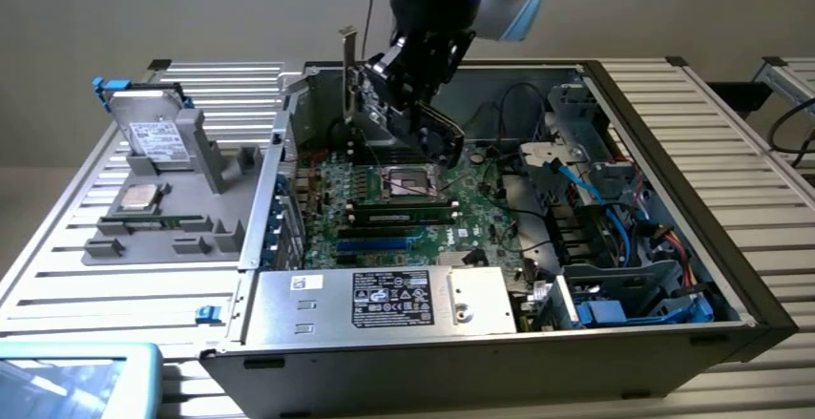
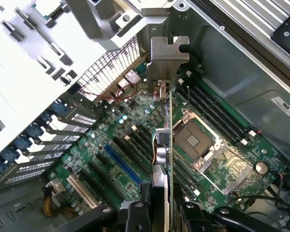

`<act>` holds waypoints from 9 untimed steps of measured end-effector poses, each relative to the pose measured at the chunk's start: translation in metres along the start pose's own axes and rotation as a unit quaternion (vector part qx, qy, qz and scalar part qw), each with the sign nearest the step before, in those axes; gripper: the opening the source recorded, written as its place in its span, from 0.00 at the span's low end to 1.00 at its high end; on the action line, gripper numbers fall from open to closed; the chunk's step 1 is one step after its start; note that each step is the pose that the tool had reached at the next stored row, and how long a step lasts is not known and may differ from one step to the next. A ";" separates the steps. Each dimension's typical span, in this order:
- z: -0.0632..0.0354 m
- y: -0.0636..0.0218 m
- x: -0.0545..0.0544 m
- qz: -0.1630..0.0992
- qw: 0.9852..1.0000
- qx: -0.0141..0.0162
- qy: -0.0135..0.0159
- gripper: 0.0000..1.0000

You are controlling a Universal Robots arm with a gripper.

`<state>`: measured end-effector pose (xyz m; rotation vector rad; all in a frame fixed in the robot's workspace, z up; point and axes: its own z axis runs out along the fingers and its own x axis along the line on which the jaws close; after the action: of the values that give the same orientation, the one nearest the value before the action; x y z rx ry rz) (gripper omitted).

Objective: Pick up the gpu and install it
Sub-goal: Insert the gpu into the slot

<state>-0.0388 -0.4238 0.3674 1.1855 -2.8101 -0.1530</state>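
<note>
My gripper [image 1: 415,73] is shut on the gpu [image 1: 405,118], a dark card held on edge and tilted inside the open computer case [image 1: 662,142]. Its silver bracket [image 1: 346,68] sticks up near the case's rear wall. The card hangs above the green motherboard [image 1: 421,211], close to the CPU socket [image 1: 407,182]. In the wrist view the gpu [image 2: 163,145] is seen edge-on between my dark fingers [image 2: 137,215], with its bracket [image 2: 166,50] at the far end. It lies between the socket [image 2: 195,142] and the expansion slots [image 2: 121,164].
A grey tray [image 1: 166,247] at the exterior view's left holds a silver hard drive [image 1: 159,137], a CPU [image 1: 140,198] and a memory stick [image 1: 159,219]. The power supply [image 1: 395,300] fills the case's front. Blue cables and drive bays [image 1: 612,238] crowd its right side.
</note>
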 end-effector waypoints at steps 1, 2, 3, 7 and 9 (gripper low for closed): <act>0.0002 0.0000 0.000 -0.009 1.000 0.000 0.001 0.28; 0.0004 -0.0001 0.000 -0.018 1.000 0.001 0.002 0.28; 0.0006 -0.0001 0.000 -0.027 1.000 0.001 0.003 0.28; 0.0013 -0.0002 0.000 -0.063 0.998 0.003 0.007 0.28; 0.0017 -0.0003 0.000 -0.081 0.997 0.004 0.010 0.28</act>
<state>-0.0388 -0.4238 0.3657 1.4081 -2.6995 -0.1400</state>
